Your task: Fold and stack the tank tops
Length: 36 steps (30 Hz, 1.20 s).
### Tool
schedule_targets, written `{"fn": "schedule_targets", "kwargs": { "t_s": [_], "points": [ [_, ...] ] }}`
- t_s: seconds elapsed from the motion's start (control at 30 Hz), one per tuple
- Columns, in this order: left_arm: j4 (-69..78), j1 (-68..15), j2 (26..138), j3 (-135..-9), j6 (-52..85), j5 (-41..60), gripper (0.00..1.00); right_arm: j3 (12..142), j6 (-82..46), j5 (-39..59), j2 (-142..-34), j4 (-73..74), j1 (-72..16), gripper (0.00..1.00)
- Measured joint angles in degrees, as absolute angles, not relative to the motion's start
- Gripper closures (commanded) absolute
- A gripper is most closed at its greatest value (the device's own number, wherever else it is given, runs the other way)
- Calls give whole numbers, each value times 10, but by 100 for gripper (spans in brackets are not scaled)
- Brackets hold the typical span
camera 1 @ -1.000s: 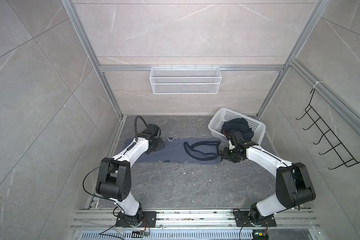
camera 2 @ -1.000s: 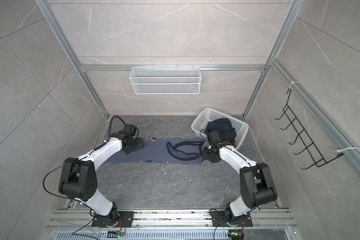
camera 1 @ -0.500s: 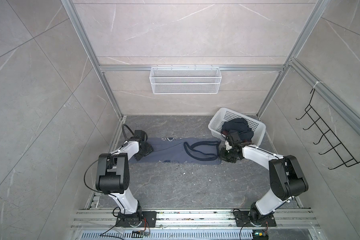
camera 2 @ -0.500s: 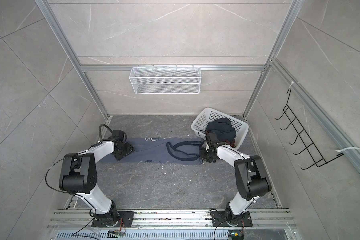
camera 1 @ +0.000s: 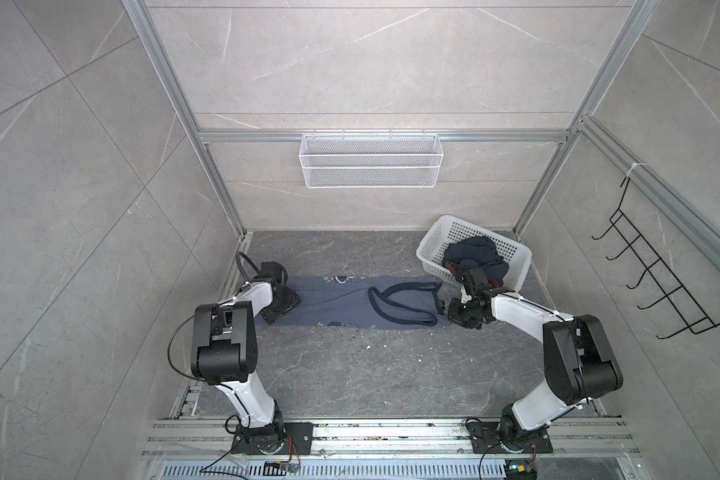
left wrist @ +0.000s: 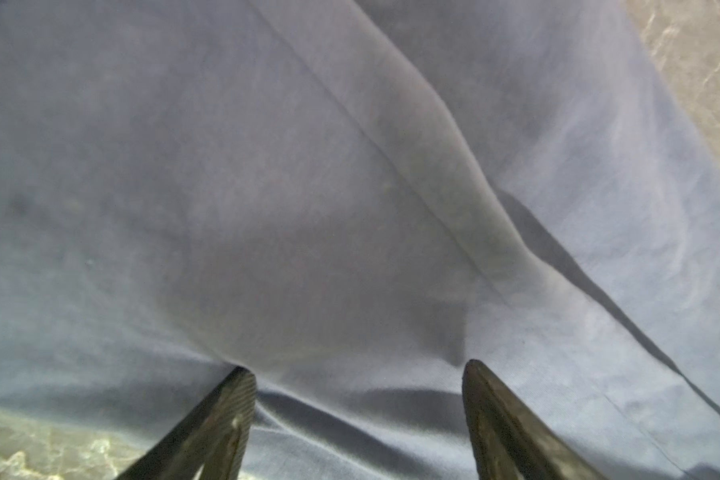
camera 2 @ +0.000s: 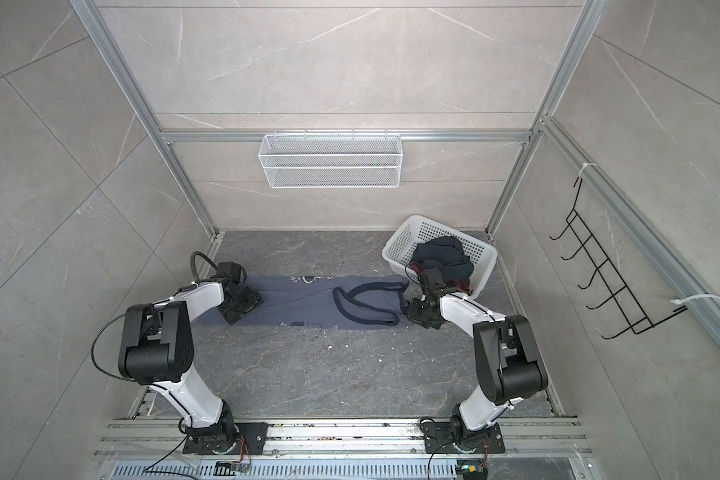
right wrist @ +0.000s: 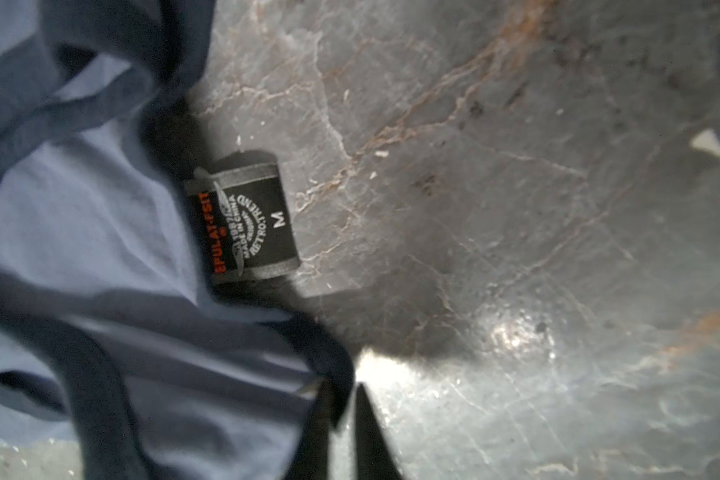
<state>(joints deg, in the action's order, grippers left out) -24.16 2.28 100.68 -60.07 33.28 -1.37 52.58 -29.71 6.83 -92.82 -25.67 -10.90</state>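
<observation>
The slate-blue tank top [camera 1: 333, 305] [camera 2: 296, 305] lies flat across the floor, its dark-trimmed straps [camera 1: 404, 305] toward the right. My left gripper [camera 1: 281, 305] [camera 2: 242, 305] [left wrist: 358, 374] is open, its fingertips [left wrist: 238, 390] resting on the top's [left wrist: 308, 187] left end. My right gripper [camera 1: 449, 311] [camera 2: 410, 309] [right wrist: 344, 399] sits at the strap end, jaws a narrow gap apart, with the strap trim [right wrist: 325, 353] at the tips and a black size label [right wrist: 246, 216] beside it. The dark navy tank top [camera 1: 474, 253] [camera 2: 441, 253] is bunched in the basket.
The white perforated basket [camera 1: 435, 239] [camera 2: 404, 241] stands at the back right, just behind my right arm. A wire shelf [camera 1: 371, 166] hangs on the back wall and a black hook rack [camera 1: 657, 282] on the right wall. White crumbs [camera 1: 366, 347] dot the floor.
My left gripper has slid left and toward the front along the slate-blue top's left end. The right gripper has stayed at the strap end, and its elbow has shifted a little.
</observation>
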Motion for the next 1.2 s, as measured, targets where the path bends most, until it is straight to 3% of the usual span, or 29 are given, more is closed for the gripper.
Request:
{"fn": "schedule_targets", "kwargs": {
  "t_s": [0.2, 0.33, 0.47, 0.6, 0.77, 0.9, 1.07, 1.2],
  "points": [
    [-245, 22, 990, -598, 333, -3, 15, 526, -274, 35, -861, -281, -120, 44],
    [-251, 21, 964, -598, 333, 1, 15, 532, -254, 4, -804, -297, -196, 39],
    [-253, 21, 956, -598, 333, 1, 15, 547, -242, -34, -801, -315, -295, 43],
    [-255, 21, 956, -598, 333, 1, 15, 551, -239, -68, -842, -330, -326, 46],
    [-255, 21, 956, -598, 333, 1, 15, 559, -234, -95, -894, -342, -334, 62],
    [-255, 21, 956, -598, 333, 1, 16, 587, -237, -117, -925, -348, -334, 82],
    [-255, 21, 957, -598, 333, 0, 15, 624, -232, -159, -955, -353, -333, 96],
    [-253, 21, 959, -597, 333, -10, 15, 656, -228, -168, -985, -358, -318, 99]
  ]
}}
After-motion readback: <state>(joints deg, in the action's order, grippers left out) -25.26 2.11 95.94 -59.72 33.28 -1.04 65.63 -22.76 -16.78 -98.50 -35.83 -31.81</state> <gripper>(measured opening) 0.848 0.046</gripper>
